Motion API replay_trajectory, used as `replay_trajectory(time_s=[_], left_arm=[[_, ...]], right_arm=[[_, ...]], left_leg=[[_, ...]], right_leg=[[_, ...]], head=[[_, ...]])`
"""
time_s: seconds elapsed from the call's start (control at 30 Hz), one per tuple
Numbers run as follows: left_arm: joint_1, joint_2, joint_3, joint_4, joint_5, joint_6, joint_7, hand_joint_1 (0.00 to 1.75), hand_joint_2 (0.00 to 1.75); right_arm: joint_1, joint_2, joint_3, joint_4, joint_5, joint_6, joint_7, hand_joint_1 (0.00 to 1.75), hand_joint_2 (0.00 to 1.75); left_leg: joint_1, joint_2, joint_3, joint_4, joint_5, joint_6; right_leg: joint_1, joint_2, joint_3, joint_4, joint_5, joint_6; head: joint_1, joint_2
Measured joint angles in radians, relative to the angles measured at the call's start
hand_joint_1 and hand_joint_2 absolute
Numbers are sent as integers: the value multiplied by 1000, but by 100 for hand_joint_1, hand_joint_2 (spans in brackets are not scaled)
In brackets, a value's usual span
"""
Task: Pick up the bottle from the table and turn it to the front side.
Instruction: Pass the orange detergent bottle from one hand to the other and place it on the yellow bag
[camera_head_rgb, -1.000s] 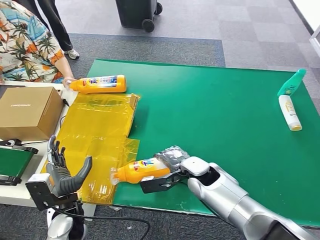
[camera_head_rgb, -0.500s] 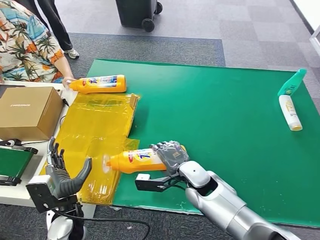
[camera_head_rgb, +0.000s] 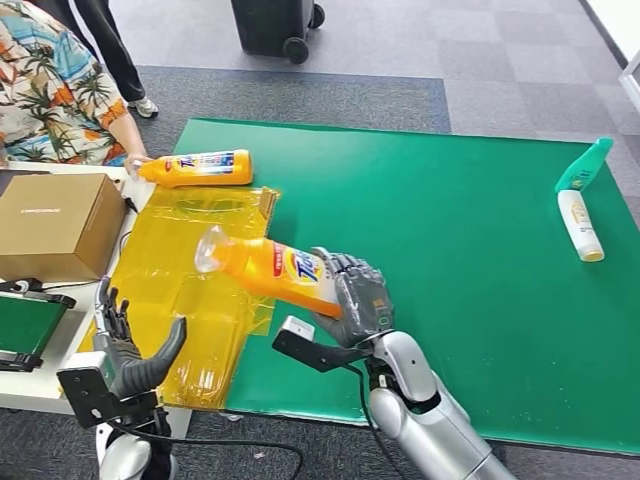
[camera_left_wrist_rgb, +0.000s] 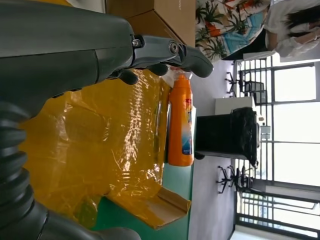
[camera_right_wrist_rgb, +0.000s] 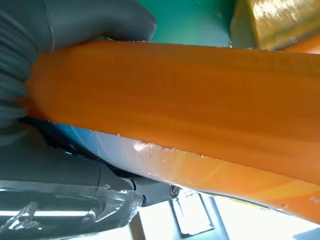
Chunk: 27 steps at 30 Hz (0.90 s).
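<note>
Two orange bottles are in my head view, and only one is mine: the orange plastic detergent bottle with the red-and-blue label (camera_head_rgb: 268, 268) sits in my right hand (camera_head_rgb: 355, 300), fingers wrapped around its base end, clear cap pointing toward my left, lifted clear above the edge of the crinkled yellow plastic sheet (camera_head_rgb: 189, 290) and the green table mat (camera_head_rgb: 453, 230). To do this well I judge I should keep the squeeze firm near the base and roll my wrist slowly until the label faces front, holding the body away from the sheet. My left hand (camera_head_rgb: 128, 355) hangs low with its fingers spread, holding nothing. The other orange bottle (camera_head_rgb: 198, 168) lies at the far edge by a person's hand.

From my left wrist, that far bottle (camera_left_wrist_rgb: 181, 122) lies beyond the yellow sheet (camera_left_wrist_rgb: 94, 145), my thumb (camera_left_wrist_rgb: 181, 52) apart from it.

From my right wrist, the bottle's orange wall (camera_right_wrist_rgb: 181, 95) is clamped under my thumb (camera_right_wrist_rgb: 94, 20).

A second ago this bottle was low and nearly level in my right hand; now it is raised and tilted, the label turned further up.
</note>
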Motion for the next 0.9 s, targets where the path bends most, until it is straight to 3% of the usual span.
replay_trajectory(time_s=[0.37, 0.63, 0.9], left_arm=[[-8, 30, -76, 0, 1, 5, 2, 0, 175], [-48, 76, -151, -20, 82, -192, 21, 0, 175], [-142, 95, -218, -9, 179, -392, 80, 0, 175]], right_arm=[[116, 37, -107, -98, -104, -44, -117, 175, 175], [136, 38, -107, -103, -120, -34, -179, 175, 175], [122, 42, -77, -91, -136, 7, -211, 175, 175]], left_leg=[[0, 0, 0, 0, 0, 0], [0, 0, 0, 0, 0, 0], [0, 0, 0, 0, 0, 0]], right_leg=[[0, 0, 0, 0, 0, 0], [0, 0, 0, 0, 0, 0], [0, 0, 0, 0, 0, 0]], head=[[0, 0], [0, 0], [0, 0]])
